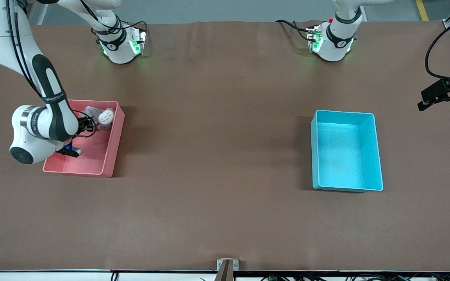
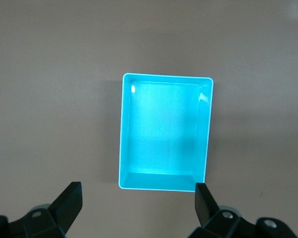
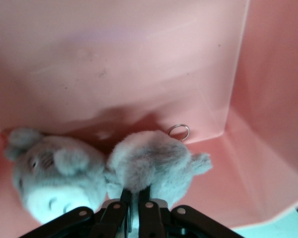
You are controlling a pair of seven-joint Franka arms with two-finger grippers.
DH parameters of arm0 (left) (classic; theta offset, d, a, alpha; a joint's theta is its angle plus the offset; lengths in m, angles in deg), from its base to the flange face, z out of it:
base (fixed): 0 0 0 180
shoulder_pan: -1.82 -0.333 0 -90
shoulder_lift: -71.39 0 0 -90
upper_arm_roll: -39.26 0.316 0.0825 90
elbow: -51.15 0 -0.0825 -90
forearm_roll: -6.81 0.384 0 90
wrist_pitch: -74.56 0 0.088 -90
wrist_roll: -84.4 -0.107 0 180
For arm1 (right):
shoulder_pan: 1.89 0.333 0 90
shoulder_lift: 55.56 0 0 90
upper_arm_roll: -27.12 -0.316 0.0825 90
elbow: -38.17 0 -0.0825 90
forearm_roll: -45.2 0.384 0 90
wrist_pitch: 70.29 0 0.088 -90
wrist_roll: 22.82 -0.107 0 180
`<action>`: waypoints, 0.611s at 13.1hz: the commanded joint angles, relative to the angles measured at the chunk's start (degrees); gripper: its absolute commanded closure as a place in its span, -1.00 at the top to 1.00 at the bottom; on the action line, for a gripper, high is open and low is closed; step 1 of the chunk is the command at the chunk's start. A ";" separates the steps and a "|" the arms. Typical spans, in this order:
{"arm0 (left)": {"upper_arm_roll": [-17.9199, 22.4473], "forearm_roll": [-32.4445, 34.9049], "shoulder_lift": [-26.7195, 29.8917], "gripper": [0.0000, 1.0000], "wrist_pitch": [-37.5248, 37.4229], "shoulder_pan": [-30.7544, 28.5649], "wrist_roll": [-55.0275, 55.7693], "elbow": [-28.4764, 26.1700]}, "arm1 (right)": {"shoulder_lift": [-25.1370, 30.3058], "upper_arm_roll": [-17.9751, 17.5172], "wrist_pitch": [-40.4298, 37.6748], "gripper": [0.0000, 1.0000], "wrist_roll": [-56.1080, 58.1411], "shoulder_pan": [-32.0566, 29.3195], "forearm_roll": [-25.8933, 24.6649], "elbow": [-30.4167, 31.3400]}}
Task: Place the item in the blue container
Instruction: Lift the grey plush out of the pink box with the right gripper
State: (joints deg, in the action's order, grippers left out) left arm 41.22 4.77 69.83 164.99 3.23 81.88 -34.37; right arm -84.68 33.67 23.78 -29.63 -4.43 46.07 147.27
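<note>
The blue container (image 1: 344, 112) stands empty toward the left arm's end of the table, and the left wrist view looks down into the same container (image 2: 166, 76). Over the table beside it hangs my left gripper (image 2: 139, 191), open and holding nothing; it also shows in the front view as my left gripper (image 1: 441, 106). The item is a grey plush toy (image 1: 104, 116) lying in the pink bin (image 1: 117, 140). My right gripper (image 3: 138, 191) reaches down into that bin, shut on a fluffy grey part of the plush toy (image 3: 151, 161). The right arm's wrist hides the grip in the front view.
The pink bin (image 3: 139, 59) stands toward the right arm's end of the table, its walls close around my right gripper. A small metal ring (image 3: 178, 132) lies against the toy. Brown tabletop (image 1: 217, 156) stretches between the two bins.
</note>
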 commanded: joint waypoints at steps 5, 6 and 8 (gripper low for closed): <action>-0.12 0.46 -0.02 1.00 -0.34 0.08 -1.00 0.62 | 0.03 -0.39 -7.84 -1.00 0.48 0.08 -0.78 -8.10; -0.12 0.55 -0.11 1.00 -0.34 0.35 -1.00 0.62 | 0.03 -0.39 -9.94 -1.00 0.13 0.08 -0.69 -10.55; -0.20 0.72 -1.34 1.00 -0.34 0.35 -1.00 0.62 | 0.12 -0.48 -10.76 -0.99 -0.14 0.69 0.01 -15.04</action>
State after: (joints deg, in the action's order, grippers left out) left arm 41.12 4.77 69.64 164.99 3.36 81.84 -34.44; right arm -84.65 33.46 14.77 -29.61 -4.29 46.11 136.54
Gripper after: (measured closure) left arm 0.000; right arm 0.925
